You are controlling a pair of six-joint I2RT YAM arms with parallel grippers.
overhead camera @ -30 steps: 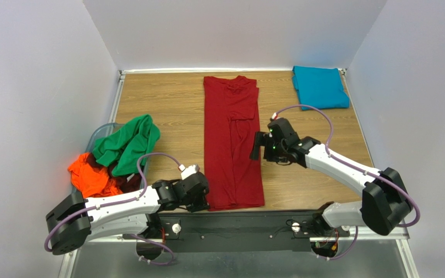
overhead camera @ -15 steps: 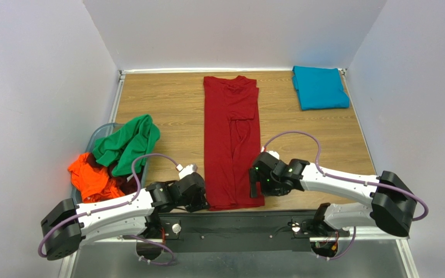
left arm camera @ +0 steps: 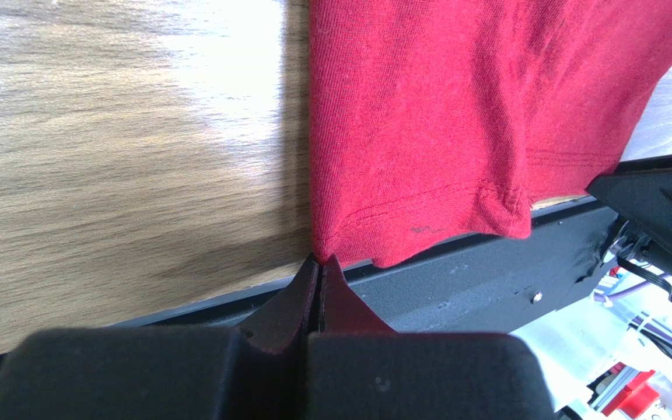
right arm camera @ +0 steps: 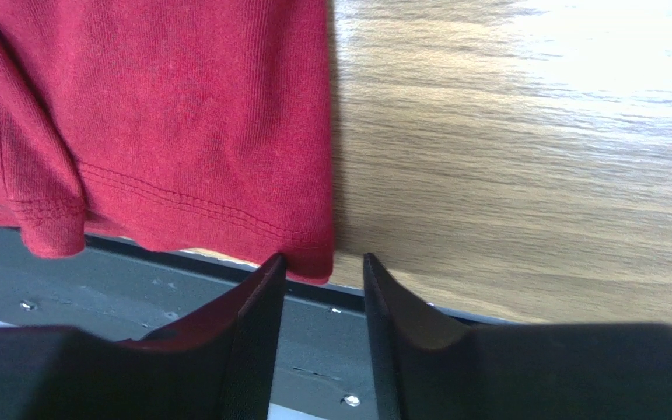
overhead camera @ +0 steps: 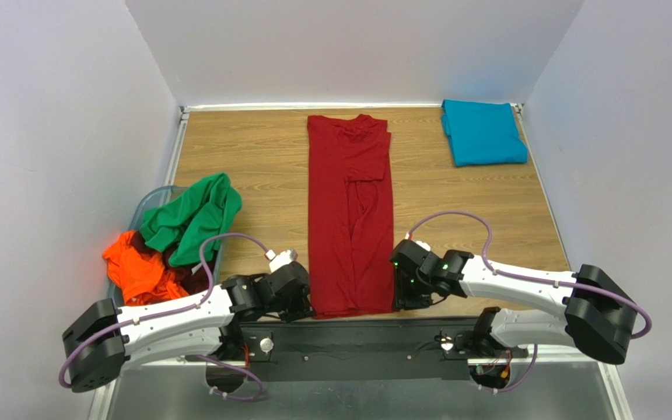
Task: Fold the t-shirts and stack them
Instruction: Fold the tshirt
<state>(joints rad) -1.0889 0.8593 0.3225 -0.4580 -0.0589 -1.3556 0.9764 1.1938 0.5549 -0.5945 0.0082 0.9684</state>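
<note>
Dark red t-shirt (overhead camera: 350, 219) is lying flat as a long narrow strip down the middle of the wooden table (overhead camera: 252, 166), its collar toward the far wall and its hem reaching the near edge, just overhanging the black rail (overhead camera: 357, 337). Left gripper (overhead camera: 309, 308) is resting at the hem's near left corner. In the left wrist view its jaws (left arm camera: 319, 262) are pressed fully together, with the tips touching the cloth's (left arm camera: 453, 114) corner; whether any fabric is pinched between them cannot be told. Right gripper (overhead camera: 398, 302) is sitting at the hem's near right corner. In the right wrist view its jaws (right arm camera: 322, 261) are standing apart, and the stitched corner of the shirt (right arm camera: 164, 114) is lying right at the mouth of the gap, not clamped. Teal-blue t-shirt (overhead camera: 483, 131) is lying folded in the far right corner of the table, well apart from the red one. Green t-shirt (overhead camera: 192, 217) and orange t-shirt (overhead camera: 138, 267) are lying crumpled together at the left edge, draping over a clear bin (overhead camera: 151, 199).
</note>
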